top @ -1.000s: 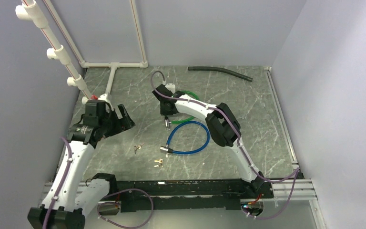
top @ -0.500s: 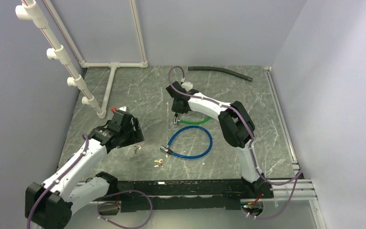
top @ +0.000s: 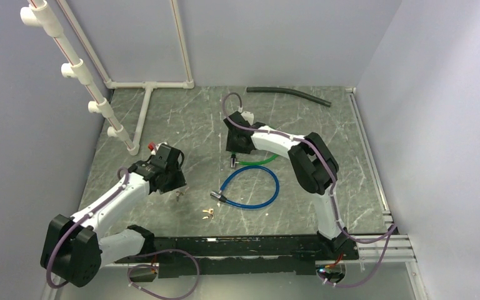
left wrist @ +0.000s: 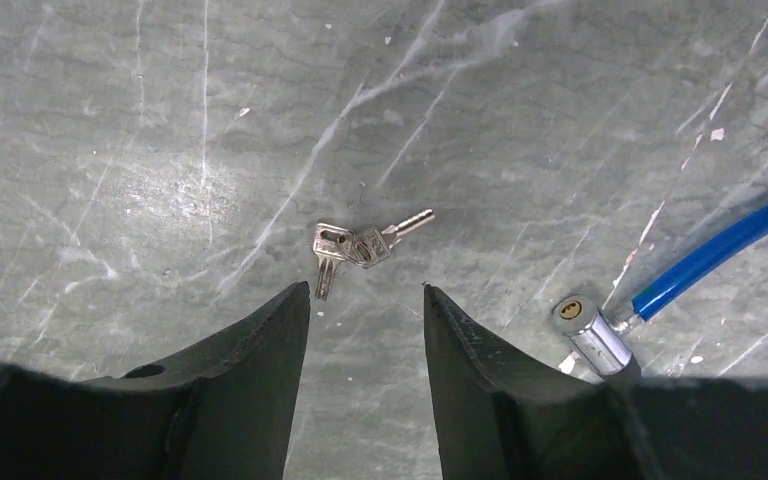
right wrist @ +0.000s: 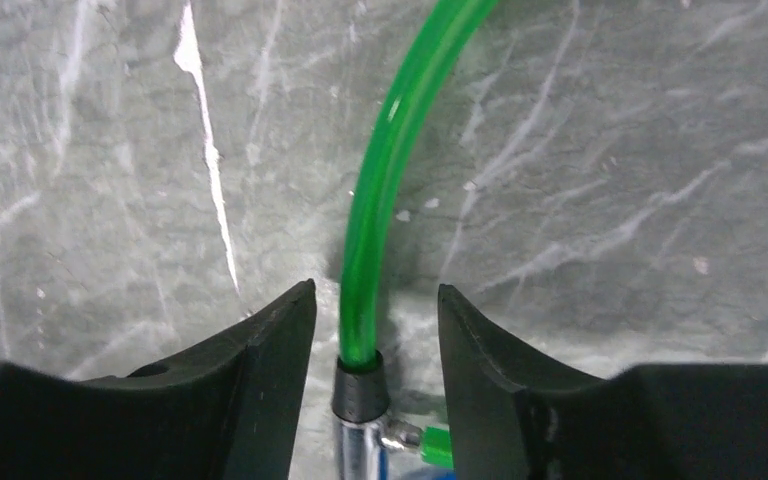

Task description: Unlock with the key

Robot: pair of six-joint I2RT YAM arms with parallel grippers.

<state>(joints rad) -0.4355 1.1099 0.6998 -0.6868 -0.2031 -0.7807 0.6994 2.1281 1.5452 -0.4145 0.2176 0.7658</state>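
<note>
A small bunch of silver keys (left wrist: 352,245) lies on the grey table just beyond my open left gripper (left wrist: 365,290); it also shows in the top view (top: 179,195), with the left gripper (top: 164,175) to its left. A blue cable lock (top: 253,187) lies in a loop, and its chrome cylinder (left wrist: 587,327) shows its keyhole. My right gripper (right wrist: 375,290) is open with its jaws on either side of the lock end (right wrist: 360,392) of a green cable lock (right wrist: 392,170), not touching it; in the top view the right gripper (top: 235,149) is over the green cable (top: 259,160).
A second bunch of keys (top: 209,214) lies in front of the blue loop. A black hose (top: 290,94) lies at the back. A white pipe frame (top: 145,85) stands at the back left and along the left wall.
My left arm has swung right and down towards the keys. My right gripper has moved right, ending over the green cable's lock end.
</note>
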